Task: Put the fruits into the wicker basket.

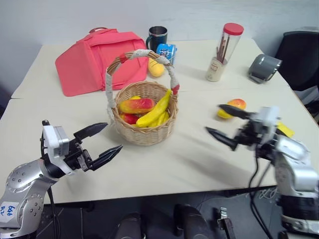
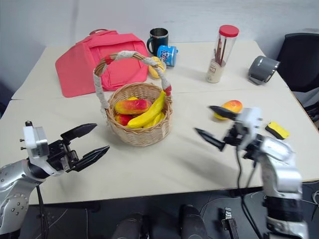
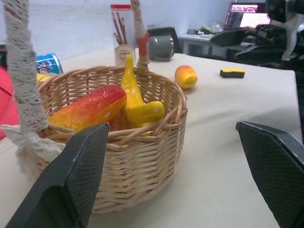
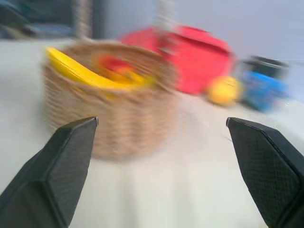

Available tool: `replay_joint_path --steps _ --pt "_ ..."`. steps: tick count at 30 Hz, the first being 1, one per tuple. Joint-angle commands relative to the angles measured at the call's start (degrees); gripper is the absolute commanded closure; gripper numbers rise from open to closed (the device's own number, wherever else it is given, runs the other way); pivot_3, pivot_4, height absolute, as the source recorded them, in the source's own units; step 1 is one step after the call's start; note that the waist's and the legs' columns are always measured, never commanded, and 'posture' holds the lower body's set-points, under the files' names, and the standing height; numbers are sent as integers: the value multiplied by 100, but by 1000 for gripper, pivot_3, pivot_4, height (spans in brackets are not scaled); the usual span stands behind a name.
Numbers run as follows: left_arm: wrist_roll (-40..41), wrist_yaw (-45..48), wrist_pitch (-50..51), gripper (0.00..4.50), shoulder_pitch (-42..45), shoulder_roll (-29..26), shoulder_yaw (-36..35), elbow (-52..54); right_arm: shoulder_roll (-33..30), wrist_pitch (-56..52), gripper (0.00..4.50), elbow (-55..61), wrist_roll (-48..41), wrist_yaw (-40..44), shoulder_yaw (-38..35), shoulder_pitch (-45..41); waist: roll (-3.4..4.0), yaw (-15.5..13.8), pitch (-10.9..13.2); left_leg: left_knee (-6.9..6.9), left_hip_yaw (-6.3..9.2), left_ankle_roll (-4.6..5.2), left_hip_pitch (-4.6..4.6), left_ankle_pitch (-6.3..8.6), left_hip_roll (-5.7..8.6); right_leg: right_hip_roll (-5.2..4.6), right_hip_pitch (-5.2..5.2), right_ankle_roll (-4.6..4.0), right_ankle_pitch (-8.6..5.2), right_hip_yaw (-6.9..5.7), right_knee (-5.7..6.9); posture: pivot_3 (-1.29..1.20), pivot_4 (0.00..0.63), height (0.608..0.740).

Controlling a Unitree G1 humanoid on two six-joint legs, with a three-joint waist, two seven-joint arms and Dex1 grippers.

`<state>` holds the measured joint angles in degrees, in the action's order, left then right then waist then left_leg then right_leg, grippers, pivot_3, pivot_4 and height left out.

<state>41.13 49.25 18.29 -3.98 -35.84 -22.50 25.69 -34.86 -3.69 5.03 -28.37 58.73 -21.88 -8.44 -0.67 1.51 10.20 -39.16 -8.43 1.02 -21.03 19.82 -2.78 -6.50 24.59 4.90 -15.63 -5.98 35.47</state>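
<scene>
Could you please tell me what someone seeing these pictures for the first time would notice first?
Probably the wicker basket at the middle of the table, holding a banana and a red-and-yellow mango. The left hand and the right hand hang open on either side of it. Behind the right hand, a rounder mango lies on the table outside the basket.
</scene>
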Motion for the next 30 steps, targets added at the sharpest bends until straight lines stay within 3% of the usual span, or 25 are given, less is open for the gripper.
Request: replay_joint_path --steps 1,8,12,15,18,22,27,30 --pt "6 137 -104 0 265 -110 53 -84 -214 539 19 -288 48 -8 -752 583 1 20 0 0 0 -4 4 -2 -3 2 0 -3 -1 3 6 0 150 740" --pt "374 61 542 0 812 -320 208 -153 -420 1906 19 -1739 504 -224 -1828 1873 5 -19 0 5 1 -11 20 -7 1 0 -9 -10 -5 7 14 0 150 740" --pt "526 127 794 0 924 -440 243 -71 -466 2127 19 -1970 433 -187 -1812 1893 7 55 0 9 -11 -13 40 -5 -3 0 -17 -9 -4 23 16 0 150 740" --pt "491 156 802 0 986 -467 256 -55 -678 2036 19 -1954 467 -66 -1449 1423 13 73 3 12 -14 -20 51 -5 -10 3 -21 -12 -6 27 19 0 150 740" --pt "627 215 925 0 1040 -481 277 -42 -1273 1785 19 -2317 1040 194 -561 478 19 116 6 11 -24 -19 62 -5 -6 1 -23 -12 -6 37 27 0 150 740" --pt "606 195 960 0 1090 -468 356 1 -1630 1965 19 -3680 2058 208 709 -1522 21 118 9 12 -24 -22 61 -8 -7 0 -19 -17 -9 34 31 0 150 740" --pt "576 86 962 0 1115 -435 430 76 -1244 2260 19 -5515 3425 18 2217 -3996 29 137 15 10 -24 -32 48 -18 -9 4 -6 -24 -13 30 32 0 150 740" --pt "530 -56 933 0 1117 -332 537 171 -931 2287 19 -6527 4793 -705 3367 -5098 29 24 15 6 1 -33 22 -21 -13 3 -3 -26 -14 28 19 0 150 740"
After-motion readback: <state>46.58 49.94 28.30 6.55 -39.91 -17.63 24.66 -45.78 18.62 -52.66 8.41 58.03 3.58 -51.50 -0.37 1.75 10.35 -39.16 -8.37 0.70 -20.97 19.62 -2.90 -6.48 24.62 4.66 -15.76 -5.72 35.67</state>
